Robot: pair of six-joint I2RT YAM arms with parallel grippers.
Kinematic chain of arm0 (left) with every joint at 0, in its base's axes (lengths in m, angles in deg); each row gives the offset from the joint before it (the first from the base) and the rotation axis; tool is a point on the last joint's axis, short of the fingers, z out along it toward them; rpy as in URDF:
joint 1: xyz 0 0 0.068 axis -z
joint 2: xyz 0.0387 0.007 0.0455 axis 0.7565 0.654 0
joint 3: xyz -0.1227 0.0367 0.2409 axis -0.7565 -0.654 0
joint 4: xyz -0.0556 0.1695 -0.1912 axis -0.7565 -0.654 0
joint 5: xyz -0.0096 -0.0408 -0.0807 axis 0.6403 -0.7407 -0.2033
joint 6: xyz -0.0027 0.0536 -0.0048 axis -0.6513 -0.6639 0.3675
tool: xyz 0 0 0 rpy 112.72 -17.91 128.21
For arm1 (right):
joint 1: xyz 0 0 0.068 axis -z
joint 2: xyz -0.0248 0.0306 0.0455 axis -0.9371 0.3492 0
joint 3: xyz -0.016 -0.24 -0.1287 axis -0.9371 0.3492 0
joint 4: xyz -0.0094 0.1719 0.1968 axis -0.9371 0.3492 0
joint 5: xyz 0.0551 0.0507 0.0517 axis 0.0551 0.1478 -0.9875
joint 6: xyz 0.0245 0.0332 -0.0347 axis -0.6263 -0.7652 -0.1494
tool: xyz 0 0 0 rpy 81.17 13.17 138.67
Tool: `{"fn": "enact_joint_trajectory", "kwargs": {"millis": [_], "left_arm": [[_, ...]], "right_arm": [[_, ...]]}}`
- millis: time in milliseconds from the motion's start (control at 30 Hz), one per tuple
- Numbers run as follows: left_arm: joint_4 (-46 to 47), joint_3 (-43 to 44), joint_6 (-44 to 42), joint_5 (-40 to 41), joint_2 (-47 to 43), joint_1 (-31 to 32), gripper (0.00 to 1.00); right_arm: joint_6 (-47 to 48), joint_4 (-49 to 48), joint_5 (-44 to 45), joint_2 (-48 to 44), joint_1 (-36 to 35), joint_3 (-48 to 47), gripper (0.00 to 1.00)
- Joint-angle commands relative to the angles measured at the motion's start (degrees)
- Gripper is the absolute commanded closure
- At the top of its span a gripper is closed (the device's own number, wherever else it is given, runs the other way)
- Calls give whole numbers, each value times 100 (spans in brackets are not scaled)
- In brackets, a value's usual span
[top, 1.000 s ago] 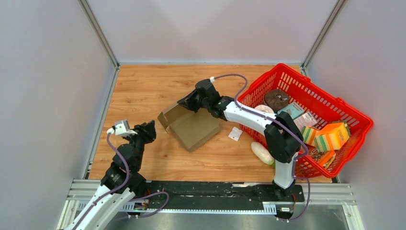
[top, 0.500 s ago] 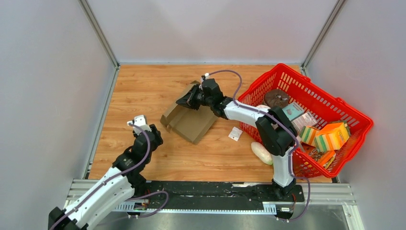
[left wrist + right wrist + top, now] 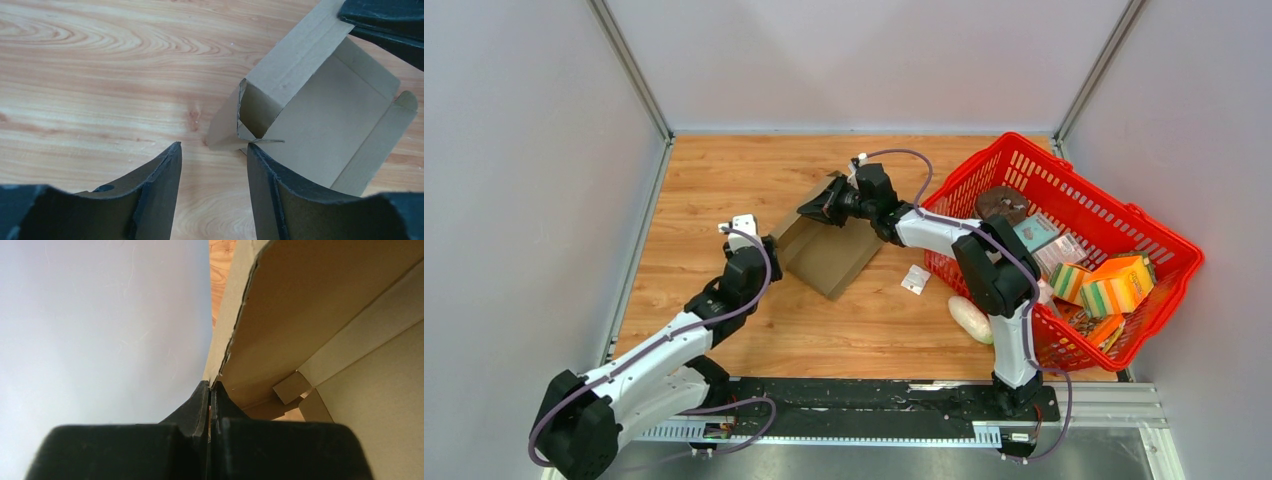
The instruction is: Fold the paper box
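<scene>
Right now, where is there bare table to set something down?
Free: the far-left table corner, between the back wall and the paper box; also the near strip between the box and the rail. Crowded: the right side, with the red basket and white packet.

Top view: bright, even, diffuse light from above; bench [image 3: 714,190] sharp from edge to edge, with only a short, soft shadow beside the paper box [image 3: 829,262]. Left wrist view: well lit, wood grain and cardboard crisp, the left end effector [image 3: 214,150] dark and soft-edged in the foreground. Right wrist view: wall [image 3: 100,315] pale and flat, near cardboard slightly blurred, right end effector [image 3: 210,390] almost black.
</scene>
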Motion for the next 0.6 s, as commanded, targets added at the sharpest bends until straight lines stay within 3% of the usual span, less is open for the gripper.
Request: {"fn": "enact_joint_trajectory", "kwargs": {"millis": [0,333,500,567], "left_arm": [[673,144,-182,40,142,-1,43],[1228,214,-15,206,660,-1,51],[1684,170,152,294,854,8,45],[1807,162,152,453,968,-1,54]], "right_arm": [[-3,-246,-164,2,3,-146,100],[-38,-228,-155,-51,-6,-67,100],[-134,-228,-120,-86,-32,-5,100],[-169,-193,-94,-95,-32,12,100]]}}
